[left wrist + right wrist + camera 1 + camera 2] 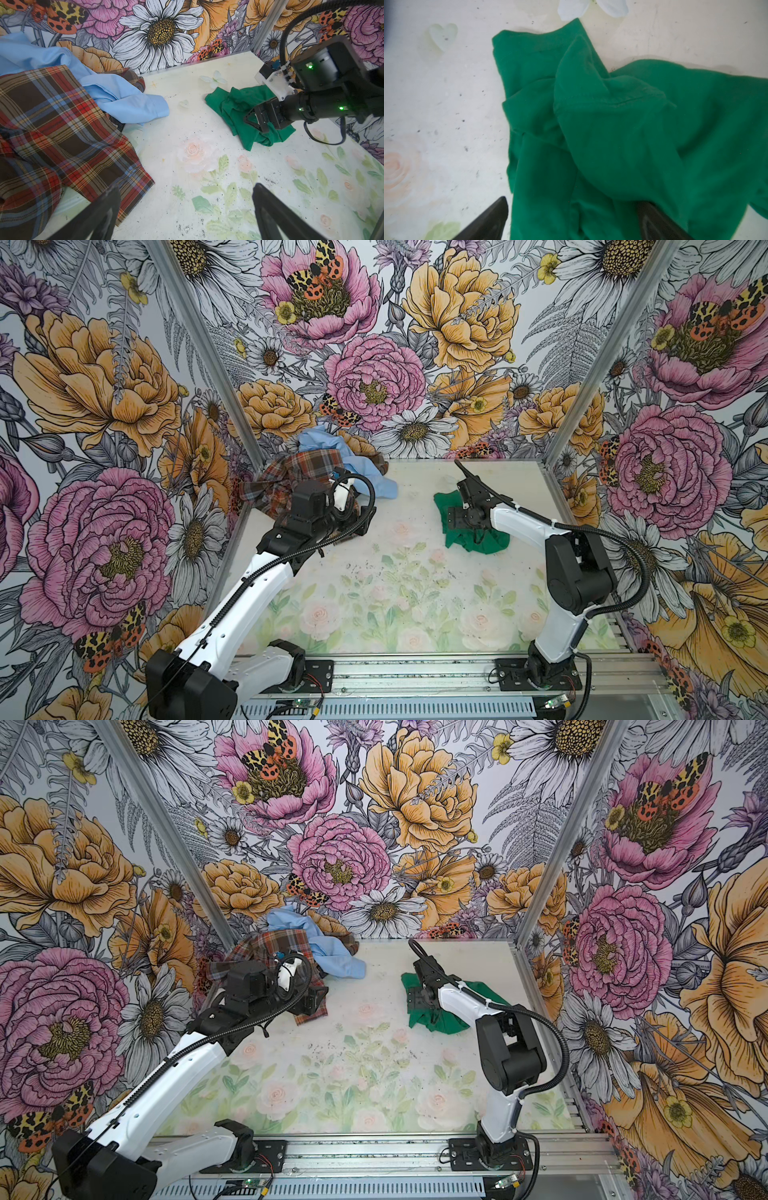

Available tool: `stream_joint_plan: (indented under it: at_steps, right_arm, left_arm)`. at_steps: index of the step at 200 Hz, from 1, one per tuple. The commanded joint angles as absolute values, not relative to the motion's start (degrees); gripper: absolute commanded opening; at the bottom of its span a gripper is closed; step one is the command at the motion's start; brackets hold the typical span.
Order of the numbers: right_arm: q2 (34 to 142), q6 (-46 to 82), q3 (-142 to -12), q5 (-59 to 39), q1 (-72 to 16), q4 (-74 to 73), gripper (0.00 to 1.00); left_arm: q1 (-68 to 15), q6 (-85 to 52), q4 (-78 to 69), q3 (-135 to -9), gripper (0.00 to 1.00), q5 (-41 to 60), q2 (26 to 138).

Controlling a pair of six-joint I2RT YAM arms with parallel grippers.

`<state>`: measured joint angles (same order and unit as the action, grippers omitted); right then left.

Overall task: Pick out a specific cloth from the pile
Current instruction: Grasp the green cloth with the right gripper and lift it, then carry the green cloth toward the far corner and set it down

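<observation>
Right hand [571, 219] spread wide over the cloth [612, 124]; left hand [185, 201] likewise agape at the pile [62, 124] edge.

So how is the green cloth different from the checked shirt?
The green cloth is plain; the checked shirt has brown, orange and blue stripes. The green cloth is smaller than the shirt. The green cloth lies alone on the table; the shirt sits heaped with a light blue cloth partly over it. Both are soft and rumpled.
</observation>
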<state>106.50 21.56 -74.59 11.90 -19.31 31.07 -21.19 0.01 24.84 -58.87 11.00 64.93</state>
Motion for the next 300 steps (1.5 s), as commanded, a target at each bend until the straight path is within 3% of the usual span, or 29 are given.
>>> stream_joint_plan:
  at_steps: [1, 44, 65, 84, 94, 104, 131, 172, 206, 246, 270, 300]
  right_arm:
    - [110.8, 21.5, -79.5, 20.1, -19.0, 34.7, 0.98]
    - [121.6, 20.9, -87.1, 22.2, -19.2, 44.0, 0.96]
    - [122.9, 21.7, -86.9, 19.5, -18.7, 44.7, 0.85]
    - [122.4, 21.6, -86.7, 17.1, -17.8, 44.7, 0.54]
    - [121.5, 21.7, -86.4, 16.2, -17.1, 44.7, 0.21]
    - [119.8, 21.5, -86.2, 16.5, -16.6, 44.6, 0.00]
    - [112.1, 19.6, -86.5, 16.7, -14.3, 44.4, 0.00]
    - [101.8, 16.8, -97.7, 4.0, -6.2, 46.4, 0.00]
    - [100.9, 15.1, -112.1, -4.3, -3.7, 50.1, 0.00]
    - [101.9, 16.6, -125.1, -6.6, -3.6, 50.2, 0.00]
    - [103.4, 19.7, -128.3, -6.6, -2.2, 50.1, 0.00]
    - [105.4, 25.8, -126.8, -16.2, 2.6, 50.6, 0.00]
  left_arm:
    - [-20.8, 0.2, 23.5, -59.0, 0.99, 14.5, 64.4]
    - [-19.9, 0.1, 22.3, -58.3, 0.99, 16.6, 64.4]
    - [-19.1, -0.5, 21.6, -58.5, 0.99, 18.0, 64.4]
    - [-18.5, -1.1, 20.8, -58.1, 0.99, 18.7, 63.8]
    - [-18.4, -1.1, 20.7, -57.9, 0.99, 18.4, 63.5]
    - [-18.4, -1.2, 20.6, -57.8, 0.99, 18.1, 63.3]
    - [-18.5, -1.1, 20.6, -57.9, 0.99, 18.2, 63.0]
    - [-19.5, -1.7, 20.7, -57.7, 0.99, 17.1, 62.3]
    - [-21.7, -1.0, 20.9, -58.1, 0.99, 15.7, 62.4]
    - [-22.2, 0.7, 22.4, -58.9, 0.99, 15.2, 63.0]
    - [-22.3, 0.6, 22.3, -58.8, 0.99, 15.3, 63.7]
    - [-22.5, 0.9, 22.3, -58.6, 0.99, 14.8, 63.3]
